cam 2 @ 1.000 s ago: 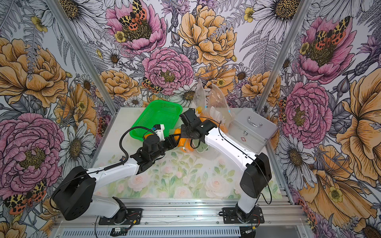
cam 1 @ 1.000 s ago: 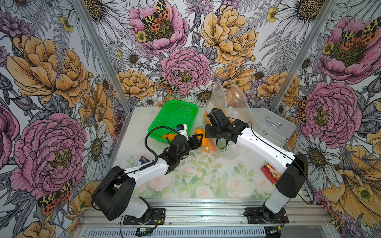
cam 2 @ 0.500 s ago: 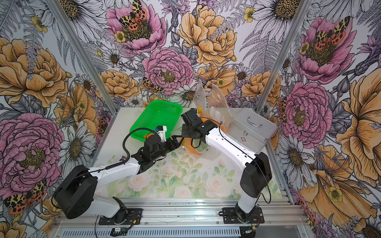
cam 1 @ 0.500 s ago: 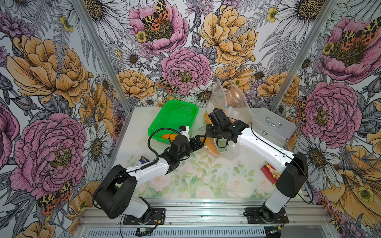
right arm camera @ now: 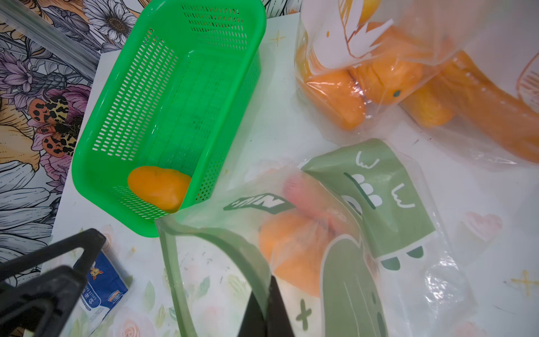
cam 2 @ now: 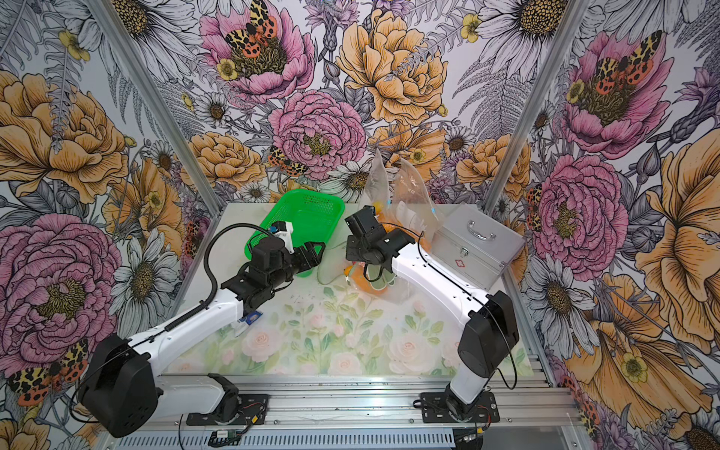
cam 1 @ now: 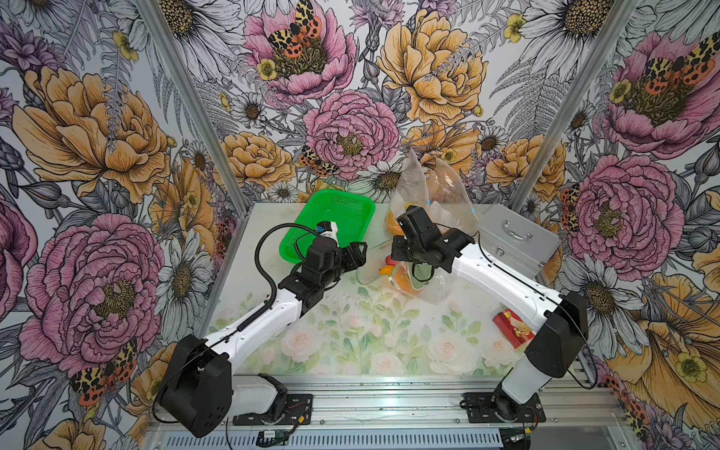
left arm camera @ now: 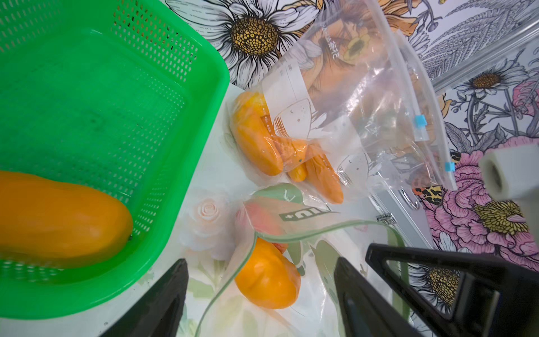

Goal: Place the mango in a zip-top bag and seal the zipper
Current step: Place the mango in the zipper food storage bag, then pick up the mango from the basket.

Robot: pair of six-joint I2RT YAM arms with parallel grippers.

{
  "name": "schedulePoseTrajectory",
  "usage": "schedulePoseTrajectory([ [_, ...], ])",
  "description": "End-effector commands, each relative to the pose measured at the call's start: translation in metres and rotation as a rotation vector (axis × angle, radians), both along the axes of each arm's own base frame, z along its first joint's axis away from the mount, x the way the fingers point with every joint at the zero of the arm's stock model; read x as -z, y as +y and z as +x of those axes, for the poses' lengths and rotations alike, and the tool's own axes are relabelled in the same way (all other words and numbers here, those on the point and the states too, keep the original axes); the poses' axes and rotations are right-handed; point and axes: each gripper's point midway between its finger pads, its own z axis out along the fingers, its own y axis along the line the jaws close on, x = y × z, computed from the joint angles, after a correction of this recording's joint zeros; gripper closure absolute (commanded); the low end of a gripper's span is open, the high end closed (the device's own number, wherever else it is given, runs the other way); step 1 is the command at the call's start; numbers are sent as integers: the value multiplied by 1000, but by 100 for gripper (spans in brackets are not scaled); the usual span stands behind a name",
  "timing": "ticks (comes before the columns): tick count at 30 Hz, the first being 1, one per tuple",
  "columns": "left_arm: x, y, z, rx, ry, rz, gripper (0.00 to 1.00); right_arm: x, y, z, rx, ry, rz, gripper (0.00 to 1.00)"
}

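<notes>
1. Tools. My left gripper (cam 1: pixel 355 253) stands with its jaws wide apart and holds nothing. It hovers just beside the perforated green plastic basket (right arm camera: pixel 96 140), facing the bag mouth. My right gripper (right arm camera: pixel 269 303) is closed, pinching the rim of the clear zip-top bag with green cartoon print (right arm camera: pixel 390 204), which lies on the table beside the basket; its mouth gapes.

2. Task item. One orange mango (left arm camera: pixel 267 280) lies inside the printed bag. The zipper is unsealed.

3. Limits of view. A pink-red patch sits against that mango; I cannot tell whether it is the same fruit. The right wrist hides the bag's top in both top views. The fruits in the clear bags with blue sliders (left arm camera: pixel 344 73), beyond the basket's far corner, overlap, so I cannot count them.

4. Count. Baskets: one, holding one loose orange mango (right arm camera: pixel 159 189). Slider bags: two. Printed bags: one. Silver metal cases (cam 1: pixel 514 237): one, well apart from the basket.
</notes>
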Motion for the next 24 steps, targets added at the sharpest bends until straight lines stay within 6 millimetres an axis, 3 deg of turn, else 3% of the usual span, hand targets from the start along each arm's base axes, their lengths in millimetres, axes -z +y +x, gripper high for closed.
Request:
schedulePoseTrajectory([
  [1,16,31,3,81,43,277,20,-14,-4,-1,14,-35,38,100],
  [4,16,56,17,163,22,381,19,-12,-3,-2,8,-28,39,100],
  [7,24,78,29,265,70,414,7,-11,-4,-4,7,-25,38,100],
  [11,39,95,40,402,155,553,4,-12,-5,-6,3,-26,42,100],
  [16,57,91,43,568,162,656,2,-13,-5,-6,4,-25,47,100],
  [23,81,77,42,783,192,663,1,-9,0,-7,-7,-7,55,100],
  [24,94,79,46,794,233,669,2,-9,0,-7,-8,-6,55,100],
])
